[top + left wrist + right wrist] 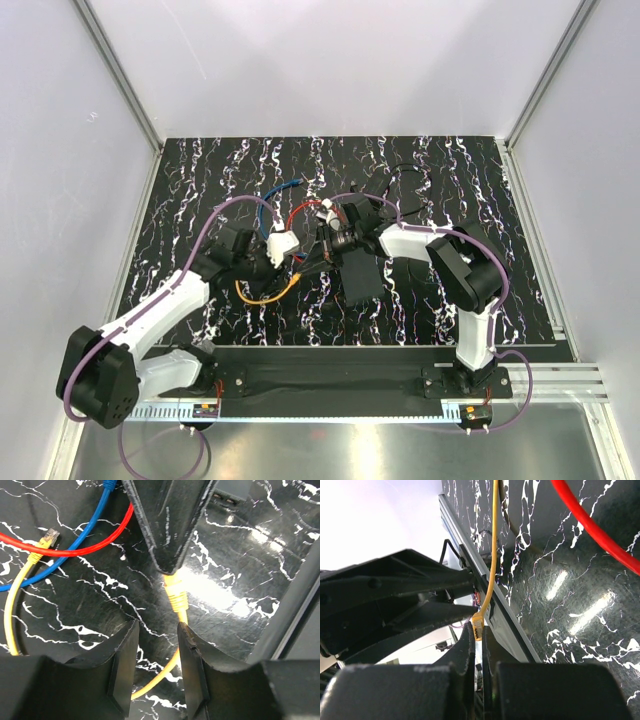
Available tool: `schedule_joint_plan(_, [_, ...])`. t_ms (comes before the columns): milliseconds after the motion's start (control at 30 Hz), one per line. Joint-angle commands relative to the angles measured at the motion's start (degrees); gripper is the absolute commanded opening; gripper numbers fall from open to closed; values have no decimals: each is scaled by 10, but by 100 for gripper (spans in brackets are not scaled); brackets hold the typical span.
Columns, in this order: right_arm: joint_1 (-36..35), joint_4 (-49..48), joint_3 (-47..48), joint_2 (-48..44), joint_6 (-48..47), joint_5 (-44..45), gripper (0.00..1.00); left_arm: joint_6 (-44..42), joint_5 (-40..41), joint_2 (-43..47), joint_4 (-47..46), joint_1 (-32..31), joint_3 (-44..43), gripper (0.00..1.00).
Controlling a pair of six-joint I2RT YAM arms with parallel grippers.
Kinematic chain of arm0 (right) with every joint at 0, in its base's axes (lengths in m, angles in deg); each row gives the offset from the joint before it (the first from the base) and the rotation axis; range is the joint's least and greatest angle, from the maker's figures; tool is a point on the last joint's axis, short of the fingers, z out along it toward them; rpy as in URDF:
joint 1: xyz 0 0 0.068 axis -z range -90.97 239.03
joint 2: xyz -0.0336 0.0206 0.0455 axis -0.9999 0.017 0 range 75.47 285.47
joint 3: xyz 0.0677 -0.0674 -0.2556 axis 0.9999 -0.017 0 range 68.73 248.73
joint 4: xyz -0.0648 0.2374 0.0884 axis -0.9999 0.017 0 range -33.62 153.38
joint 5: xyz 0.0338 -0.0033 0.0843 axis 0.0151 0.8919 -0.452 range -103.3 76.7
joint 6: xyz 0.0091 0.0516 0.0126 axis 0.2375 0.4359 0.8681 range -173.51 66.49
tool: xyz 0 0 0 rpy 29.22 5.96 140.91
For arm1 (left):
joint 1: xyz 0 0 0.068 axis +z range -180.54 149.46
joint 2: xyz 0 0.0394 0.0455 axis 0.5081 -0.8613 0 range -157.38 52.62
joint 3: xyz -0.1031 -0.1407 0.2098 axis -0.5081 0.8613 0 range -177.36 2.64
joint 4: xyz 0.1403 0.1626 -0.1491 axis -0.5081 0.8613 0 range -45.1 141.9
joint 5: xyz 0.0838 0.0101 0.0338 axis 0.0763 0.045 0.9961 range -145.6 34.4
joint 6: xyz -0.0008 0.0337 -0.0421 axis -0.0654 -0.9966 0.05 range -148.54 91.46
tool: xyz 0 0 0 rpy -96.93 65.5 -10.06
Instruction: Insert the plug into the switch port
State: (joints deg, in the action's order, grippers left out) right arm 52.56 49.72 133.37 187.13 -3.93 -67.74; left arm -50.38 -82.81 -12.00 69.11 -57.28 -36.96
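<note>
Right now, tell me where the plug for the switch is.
Centre of the right wrist view: the yellow plug is pinched in the shut right end effector, close beside the left gripper.

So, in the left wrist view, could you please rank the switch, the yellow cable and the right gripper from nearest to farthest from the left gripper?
1. The yellow cable: runs between the fingers of the left gripper, bottom centre.
2. The right gripper: just ahead, centre, shut on the plug.
3. The switch: top edge, right of centre, farthest.
</note>
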Motion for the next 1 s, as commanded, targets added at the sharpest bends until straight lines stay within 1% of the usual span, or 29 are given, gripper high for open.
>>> schedule_joint_plan(0, [5, -28, 0, 1, 15, 13, 0, 32, -22, -2, -38, -5, -1, 41])
schedule_joint_plan(267, [5, -34, -4, 2, 19, 21, 0, 68, -32, -16, -54, -17, -2, 39])
schedule_joint_plan(367, [5, -42, -4, -1, 22, 15, 0, 70, -23, -26, -58, -23, -5, 36])
schedule_joint_plan(467, [5, -37, -6, -6, 18, 17, 0, 70, -18, -38, -65, -23, -9, 31])
schedule_joint_plan(600, [6, -32, -9, -7, 15, 16, 0, 68, -15, -60, -52, -23, -23, 16])
schedule_joint_plan(633, [7, -31, -9, -7, 14, 15, 0, 66, -15, -60, -50, -23, -24, 8])
schedule_joint_plan(667, [8, -30, -9, -7, 13, 15, 0, 65, -8, -60, -50, -23, -23, 2])
schedule_joint_plan(700, [8, -28, -8, -7, 12, 14, 0, 64, -8, -59, -51, -23, -23, 0])
schedule_joint_plan(733, [9, -24, -7, -7, 6, 14, 0, 61, -10, -60, -48, -23, -24, 0])
schedule_joint_plan(767, [10, -13, -4, -6, 0, 13, 5, 53, -13, -61, -43, -23, -29, 0])
schedule_joint_plan(800, [13, -6, -3, -6, -5, 13, 16, 49, -12, -68, -39, -23, -32, 0])
schedule_joint_plan(833, [22, 3, -5, -7, -18, 14, 35, 30, -18, -78, -24, -23, -42, 0])
schedule_joint_plan(867, [22, 12, -6, -8, -24, 14, 41, 19, -17, -78, -17, -23, -42, 0])
schedule_joint_plan(967, [55, 58, 0, -19, -82, 12, 52, -11, -15, -101, 2, -23, -54, 0])
